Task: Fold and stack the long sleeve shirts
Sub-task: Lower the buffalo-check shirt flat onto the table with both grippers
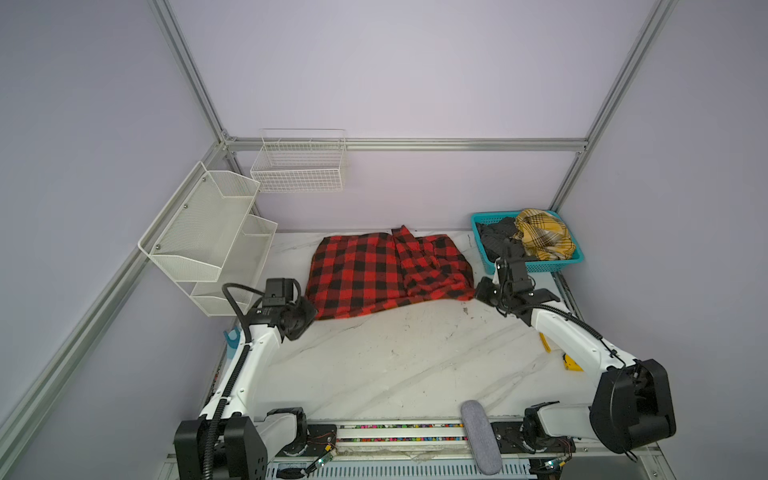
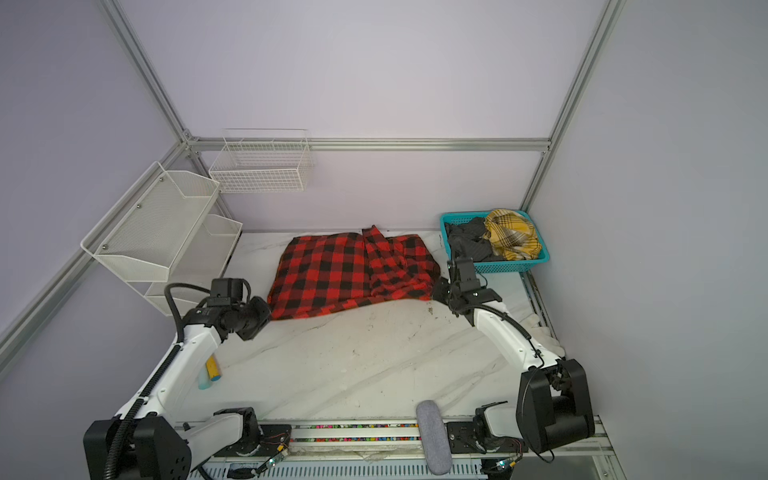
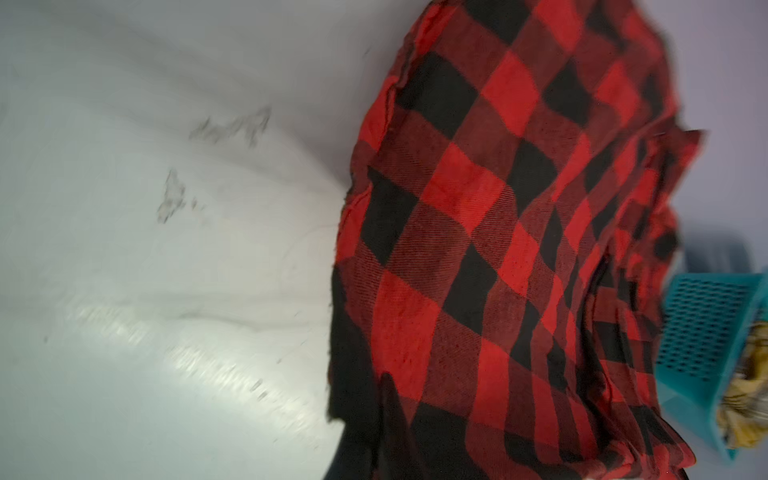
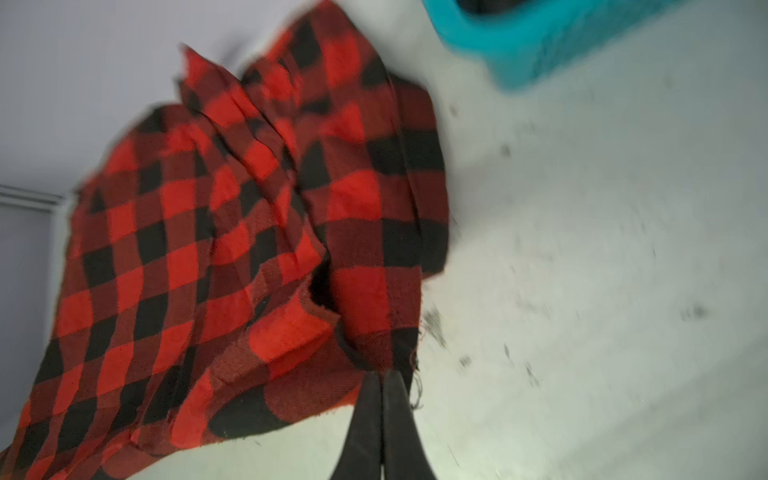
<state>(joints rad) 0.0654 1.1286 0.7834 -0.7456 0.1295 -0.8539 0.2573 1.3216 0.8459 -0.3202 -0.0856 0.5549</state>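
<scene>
Both tools are at the near edge of the shirt (image 1: 374,270).

- Shirt: red-and-black check, lying in a loose fold at the back middle of the table (image 1: 395,361). Its far edge is near the back wall, with rumpled layers on its right half.
- Left gripper (image 1: 311,312): at the shirt's near left corner. In the left wrist view the cloth drapes over the dark fingers (image 3: 388,399). I read the jaws as together, pinching that corner.
- Right gripper (image 1: 478,293): at the near right corner. In the right wrist view the two fingers (image 4: 365,415) are pressed together and the frayed corner runs in at their tips, so it is clamped on cloth.

Around:
- The teal basket (image 1: 548,265) is in the back right corner, just beside my right wrist and the shirt's right edge. It holds a yellow plaid cloth (image 1: 542,232) and a dark cloth (image 1: 496,237).
- The white mesh shelves (image 1: 199,224) are on the left wall, close behind my left wrist.
- The wire basket (image 1: 299,170) is on the back wall, above the table and well apart from the shirt.
- A grey pad (image 1: 480,436) overhangs the front rail.
- A yellow item (image 1: 572,362) sits at the right edge and a blue item (image 1: 232,337) at the left edge. Both are partly hidden by my arms.

Room: the marble between the shirt and the front rail is bare, scuffed in places. It is tight on the right near the basket.
</scene>
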